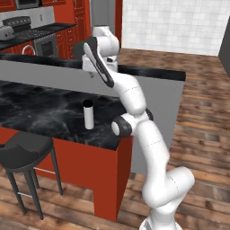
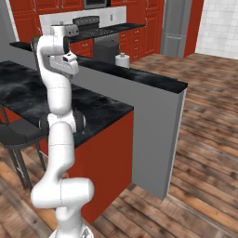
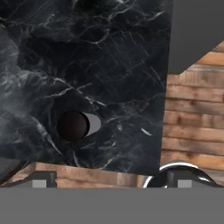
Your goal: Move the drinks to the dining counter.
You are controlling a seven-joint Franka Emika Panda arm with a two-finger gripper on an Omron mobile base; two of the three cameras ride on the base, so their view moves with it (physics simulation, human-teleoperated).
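One of the drinks, a slim white bottle (image 1: pixel 88 115) with a black cap, stands upright on the dining counter (image 1: pixel 40 112), near its right end. The hand view looks straight down on the bottle's dark cap (image 3: pixel 73 126), with the black marbled top (image 3: pixel 109 65) all around it. My gripper (image 3: pixel 111 181) hangs well above the bottle, open, with its fingertips (image 3: pixel 43 179) far apart and nothing between them. From the left base view the hand (image 1: pixel 94 67) is raised in front of the grey back ledge (image 1: pixel 54 76).
A dark stool (image 1: pixel 24 150) stands at the counter's near side. The counter ends to the right over wooden floor (image 3: pixel 192 118). A small white cylinder (image 2: pixel 122 60) sits on the raised ledge. A silver toaster (image 1: pixel 5 32) stands on the far worktop.
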